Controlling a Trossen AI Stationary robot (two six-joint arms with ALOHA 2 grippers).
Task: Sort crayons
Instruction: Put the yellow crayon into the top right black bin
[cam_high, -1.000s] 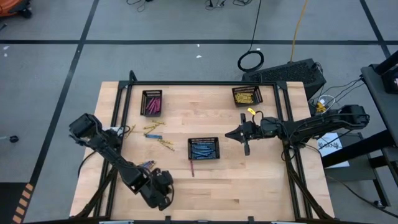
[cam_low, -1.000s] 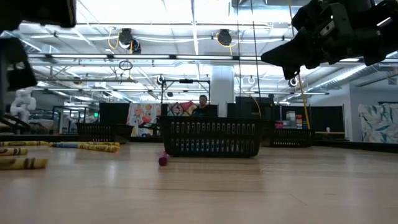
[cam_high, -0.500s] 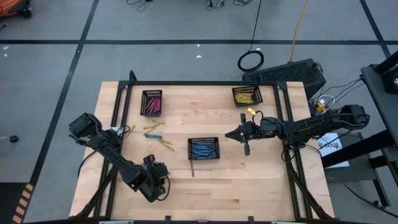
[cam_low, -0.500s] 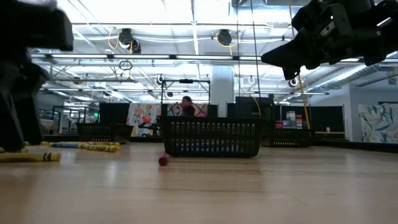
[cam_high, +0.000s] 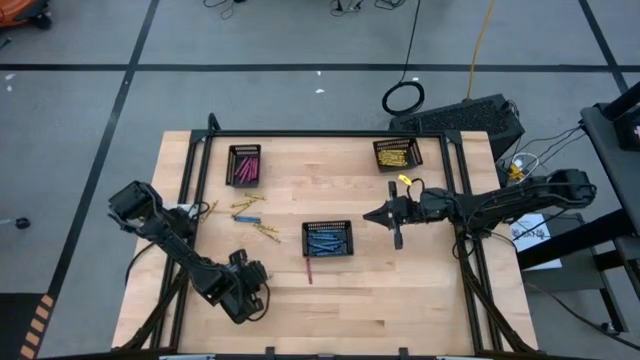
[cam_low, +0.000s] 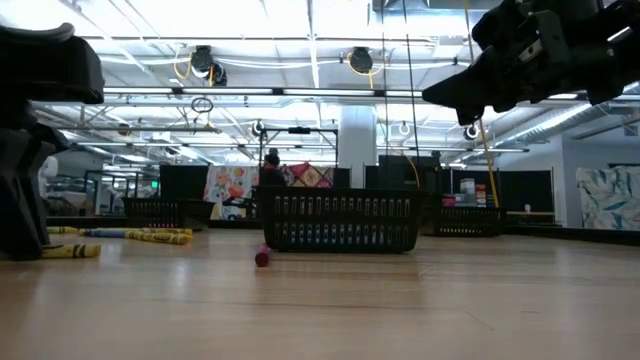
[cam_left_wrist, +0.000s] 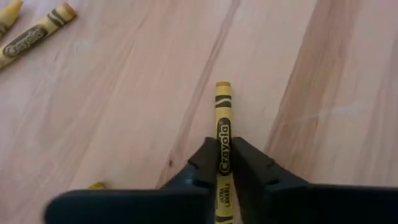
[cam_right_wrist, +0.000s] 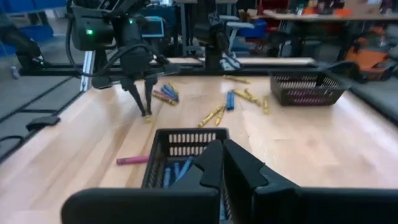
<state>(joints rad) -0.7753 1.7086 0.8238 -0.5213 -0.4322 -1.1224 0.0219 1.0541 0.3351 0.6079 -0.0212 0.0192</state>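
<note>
Shut right hand hangs just right of the blue-crayon tray; a seemingly pink crayon lies beside it.

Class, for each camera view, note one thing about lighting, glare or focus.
High view: even light, soft shadows under the arms. Low view: bright ceiling lamps wash out the top, leaving the right gripper a dark silhouette. Left wrist view: the yellow crayon is sharp, with its label readable. Right wrist view: the near fingers are blurred, the room behind soft.

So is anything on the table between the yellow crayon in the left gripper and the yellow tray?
Partly. The left gripper pinches the yellow crayon near the front left. The blue tray sits near the straight line to the yellow tray; lifting over clears it.
</note>
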